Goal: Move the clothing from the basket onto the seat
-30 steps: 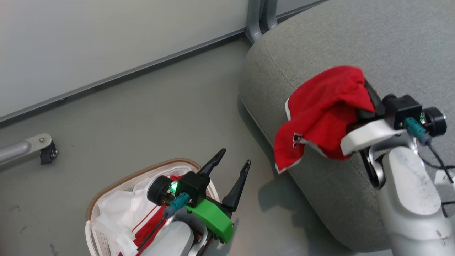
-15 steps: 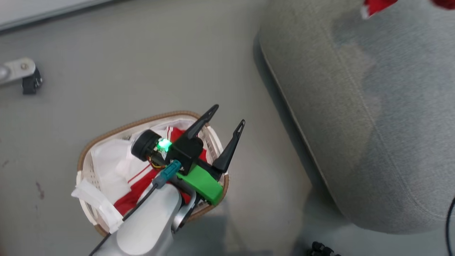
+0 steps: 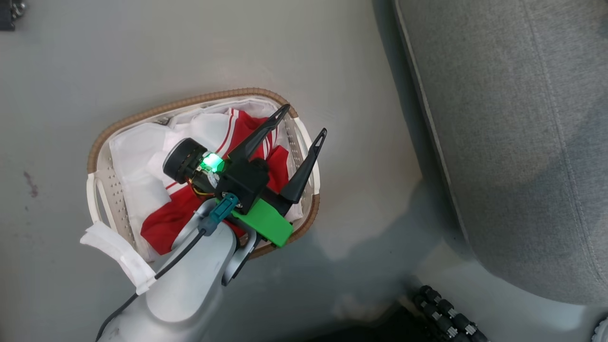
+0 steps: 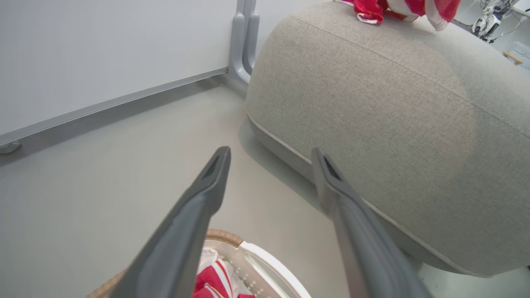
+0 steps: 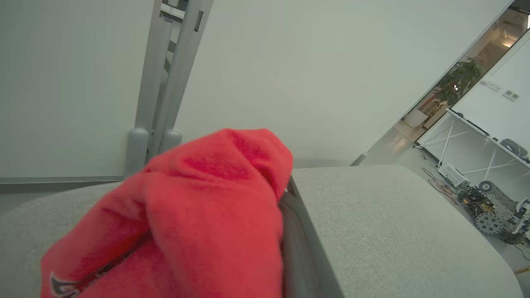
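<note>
Looking down on smooth pale grey floor (image 3: 142,47), with a small oval white perforated plastic basket (image 3: 190,97) with a brown woven rim standing on it and a large grey woven-fabric seat cushion (image 3: 513,118) rising apart to its right.

Finding soft bright red clothing (image 3: 164,228) with white panels and thin stripe trim lying bunched inside the basket on a plain white liner sheet (image 3: 133,152), with a white strip fixed to the left arm's cable hanging by the near rim.

Hovering above the basket's right half with the left gripper (image 3: 304,118), a green block behind it and a green light glowing at the wrist. Holding its two long dark fingers (image 3: 259,135) wide apart, gripping nothing and touching nothing, one tip lying over the basket's rim in the head view and the other out past the white side handle (image 3: 302,135). Pointing, in the left wrist view, across bare floor toward the cushion's rounded side, with the basket rim and a strip of red-and-white cloth below.

Seeing more red and white clothing up on the cushion top at that view's upper edge.

Showing, in the right wrist view, a red garment (image 5: 198,207) draped over the right gripper (image 5: 269,207) above the cushion top and covering all but one grey finger (image 5: 296,248). Failing to tell whether clamped on the cloth or parted beneath it.
</note>
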### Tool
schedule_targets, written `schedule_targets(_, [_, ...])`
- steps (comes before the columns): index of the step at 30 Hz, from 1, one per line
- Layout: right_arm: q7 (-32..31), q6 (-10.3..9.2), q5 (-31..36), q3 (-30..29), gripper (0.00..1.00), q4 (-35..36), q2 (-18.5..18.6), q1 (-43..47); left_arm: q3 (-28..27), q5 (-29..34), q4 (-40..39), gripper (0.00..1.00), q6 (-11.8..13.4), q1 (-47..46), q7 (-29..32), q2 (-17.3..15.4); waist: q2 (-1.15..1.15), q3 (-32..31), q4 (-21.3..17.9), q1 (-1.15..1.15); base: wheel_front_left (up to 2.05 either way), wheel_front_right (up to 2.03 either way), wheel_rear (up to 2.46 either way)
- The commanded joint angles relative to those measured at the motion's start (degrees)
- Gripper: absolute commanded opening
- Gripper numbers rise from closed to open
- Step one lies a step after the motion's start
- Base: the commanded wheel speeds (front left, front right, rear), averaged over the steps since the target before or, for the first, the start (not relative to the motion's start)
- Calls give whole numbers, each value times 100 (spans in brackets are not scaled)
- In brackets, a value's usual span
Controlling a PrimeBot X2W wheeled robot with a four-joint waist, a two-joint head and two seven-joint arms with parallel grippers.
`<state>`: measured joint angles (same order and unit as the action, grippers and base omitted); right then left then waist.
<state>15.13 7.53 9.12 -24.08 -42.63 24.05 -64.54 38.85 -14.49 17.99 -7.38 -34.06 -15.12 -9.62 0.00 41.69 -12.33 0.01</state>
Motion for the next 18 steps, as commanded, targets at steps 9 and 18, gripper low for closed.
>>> schedule_targets(9, [2, -8, 42, -350, 25, 51, -429, 906, -121, 19, 103, 100, -17, 83, -5, -92, 0, 167, -159, -1, 0, 0, 0])
schedule_targets(18, [2, -8, 158, -414, 100, 417, -794, 1779, -236, -44, 165, 100, -18, 229, -5, 3, 0, -238, -176, -1, 0, 0, 0])
